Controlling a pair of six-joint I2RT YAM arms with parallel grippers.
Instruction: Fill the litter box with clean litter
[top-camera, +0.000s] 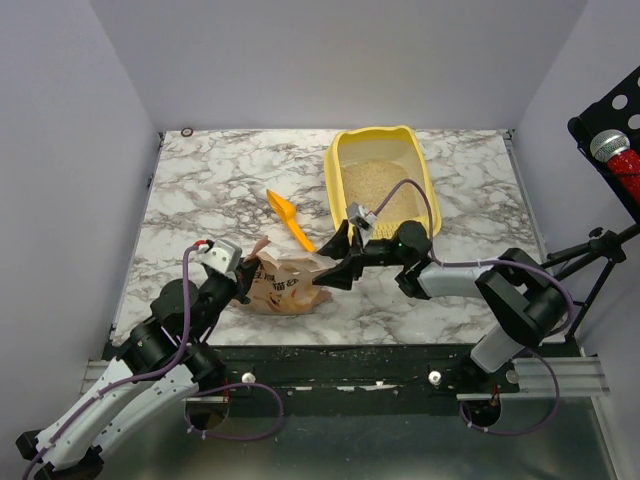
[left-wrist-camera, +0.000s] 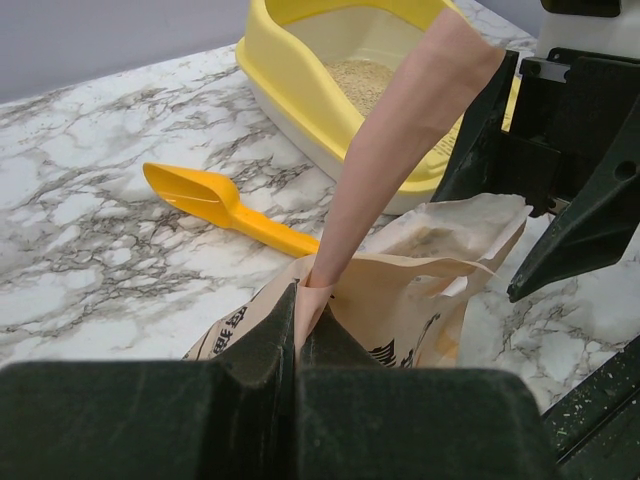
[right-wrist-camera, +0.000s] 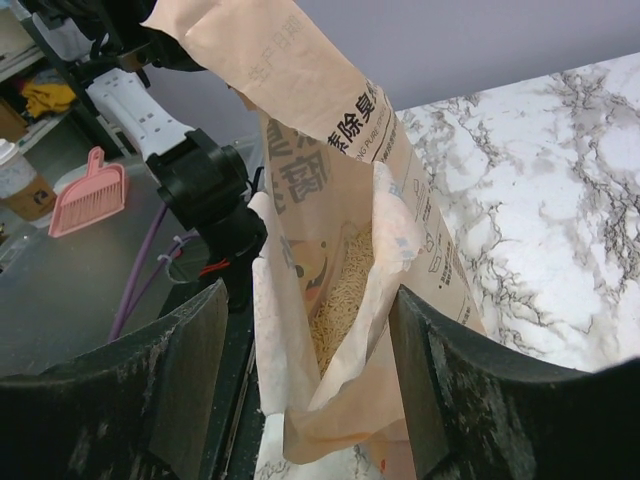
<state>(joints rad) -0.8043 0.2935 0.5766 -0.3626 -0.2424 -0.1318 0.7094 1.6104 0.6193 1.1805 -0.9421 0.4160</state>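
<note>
The yellow litter box stands at the back right of the table, with beige clean litter across its floor; it also shows in the left wrist view. The pinkish-tan bag lies in front of it. My left gripper is shut on a folded edge of the bag, the strip pinched between its jaws. My right gripper is open, its jaws either side of the bag's open mouth. More litter shows inside the bag.
An orange scoop lies on the marble left of the litter box, also in the left wrist view. A microphone stand stands beyond the table's right edge. A pink dustpan lies off the table.
</note>
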